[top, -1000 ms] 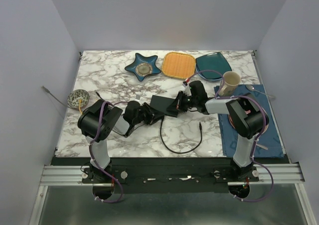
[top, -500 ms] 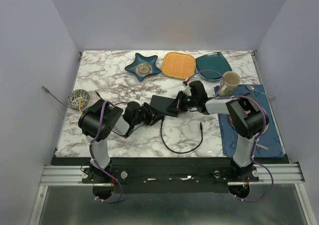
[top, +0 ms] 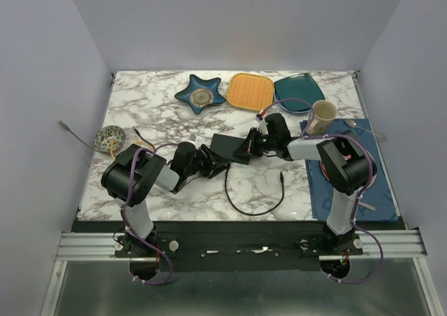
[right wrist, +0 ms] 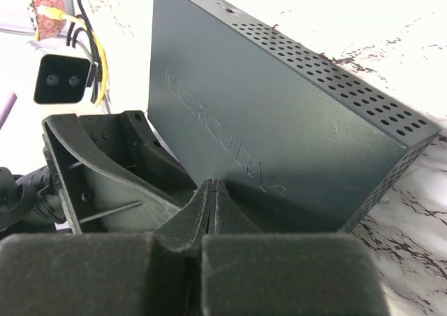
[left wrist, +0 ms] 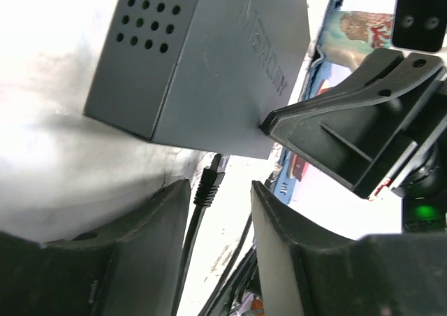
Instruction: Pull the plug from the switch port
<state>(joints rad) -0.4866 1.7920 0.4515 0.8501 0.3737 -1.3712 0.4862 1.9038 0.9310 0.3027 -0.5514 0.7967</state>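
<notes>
left wrist view: the switch [left wrist: 202, 57] sat on the marble table [top: 174, 190] w/ its vented side and lettered face toward the cam. the plug [left wrist: 209, 184] was at the switch's lower edge, tip touching it; couldn't tell if it was seated in a port. its black cable [left wrist: 190, 246] ran down btwn the fingers [left wrist: 164, 218] of the left gripper [left wrist: 222, 194]. that gripper was released: jaws apart, one on each side of the plug, w/ no clear pinch on it. the right gripper [left wrist: 269, 126] showed at the right, its tip on the switch's corner edge.

right wrist view: right gripper was clenched w/ both tips together, holding nothing and pressed against the switch's lettered face. the left gripper was visible past the switch, at the left.

top external view: the switch lay near the table's centre btwn the two grippers, left gripper at its near-left end, right gripper at its right end. the cable looped on the marble in front of the switch, free end near the blue mat [top: 349, 183]. along the far edge stood a star-shaped dish [top: 200, 94], an orange square plate [top: 251, 91] and a teal plate [top: 299, 92]. a beige cup [top: 323, 115] stood at the mat's far corner and a small patterned bowl [top: 110, 138] at the table's left edge.
</notes>
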